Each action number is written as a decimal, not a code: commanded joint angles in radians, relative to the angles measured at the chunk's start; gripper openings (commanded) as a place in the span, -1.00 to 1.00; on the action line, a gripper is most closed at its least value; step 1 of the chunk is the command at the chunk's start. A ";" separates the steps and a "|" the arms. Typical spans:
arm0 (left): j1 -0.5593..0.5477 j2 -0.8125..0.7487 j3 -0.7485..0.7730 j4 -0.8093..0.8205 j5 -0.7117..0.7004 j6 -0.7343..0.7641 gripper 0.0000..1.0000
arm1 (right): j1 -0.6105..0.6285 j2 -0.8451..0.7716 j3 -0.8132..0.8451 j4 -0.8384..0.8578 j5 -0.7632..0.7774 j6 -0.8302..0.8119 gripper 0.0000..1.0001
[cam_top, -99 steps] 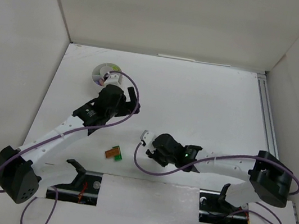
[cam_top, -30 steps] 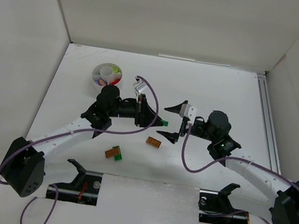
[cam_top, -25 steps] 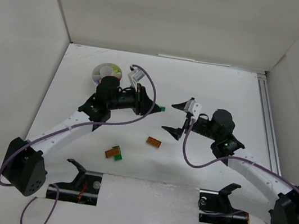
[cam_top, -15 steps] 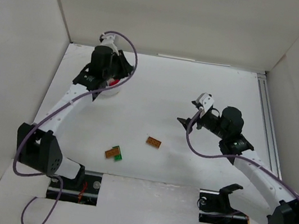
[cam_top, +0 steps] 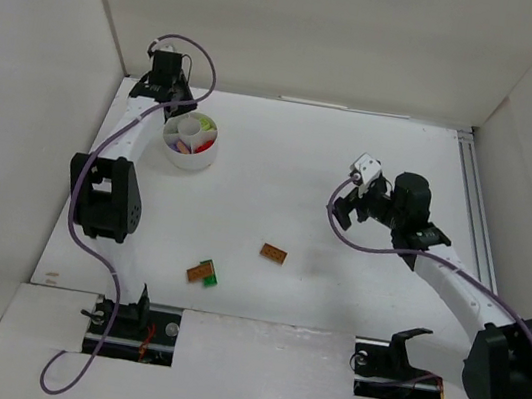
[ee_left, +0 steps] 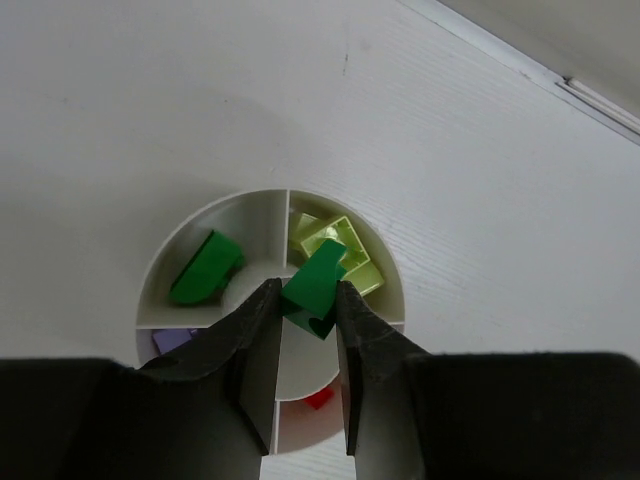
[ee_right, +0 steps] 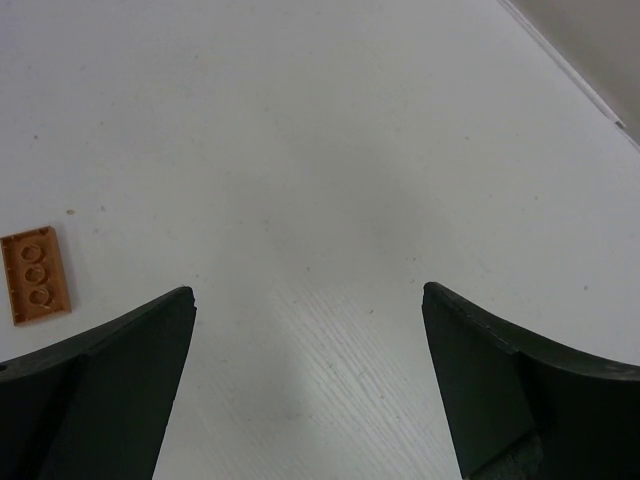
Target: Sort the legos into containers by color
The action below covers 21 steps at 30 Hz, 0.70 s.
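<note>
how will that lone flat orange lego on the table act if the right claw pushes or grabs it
The orange lego looks rigid and probably very light. Lying flat, studs down, on the smooth table, it would likely slide when pushed, not roll or tip. Its thin edges may be awkward for the open right claw to pinch.

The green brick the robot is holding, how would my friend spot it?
Find the small round white divided dish in the far left corner of the white table. Right above it, the left arm's black jaws pinch a dark green plastic brick. The other dark green brick lies down in a compartment; this one sits clamped between the jaws.
</note>
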 commanded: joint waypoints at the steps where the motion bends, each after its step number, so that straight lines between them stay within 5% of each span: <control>1: 0.032 -0.006 0.064 -0.043 -0.040 0.023 -1.00 | -0.016 0.020 0.052 -0.002 -0.043 -0.021 0.99; 21: 0.083 0.137 0.119 -0.023 0.040 0.037 -1.00 | -0.025 0.071 0.070 -0.011 -0.074 -0.030 0.99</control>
